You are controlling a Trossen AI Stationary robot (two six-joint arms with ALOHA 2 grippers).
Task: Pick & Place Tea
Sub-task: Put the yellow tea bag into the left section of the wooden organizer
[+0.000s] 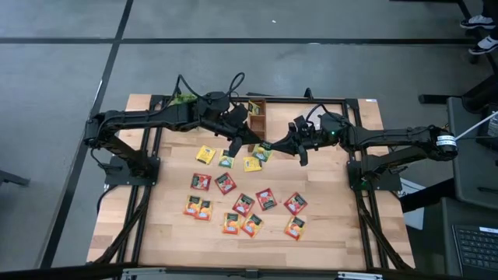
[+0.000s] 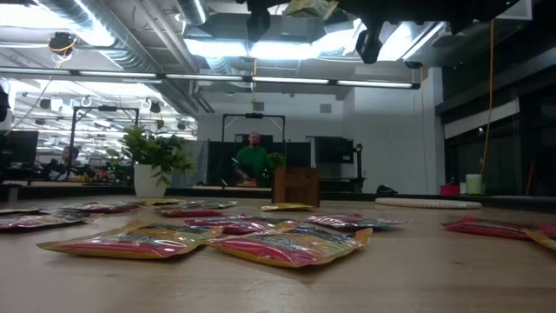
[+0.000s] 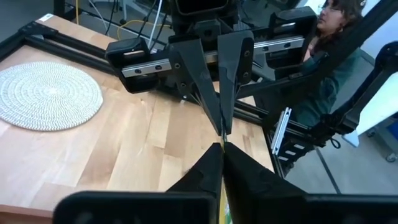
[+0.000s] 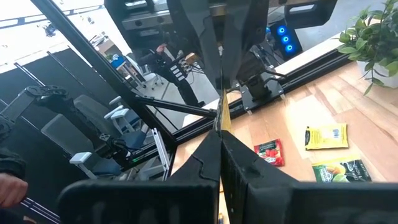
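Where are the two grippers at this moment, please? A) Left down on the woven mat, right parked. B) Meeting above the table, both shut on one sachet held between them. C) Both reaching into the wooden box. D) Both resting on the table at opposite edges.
B: the left gripper and right gripper meet tip to tip over the table, both shut on one thin yellow-green sachet seen edge-on in the wrist views.

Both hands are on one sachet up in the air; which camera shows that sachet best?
The high view: the green sachet shows flat between the left hand and right hand. Low view sees only its underside. Both wrist views see just a thin edge.
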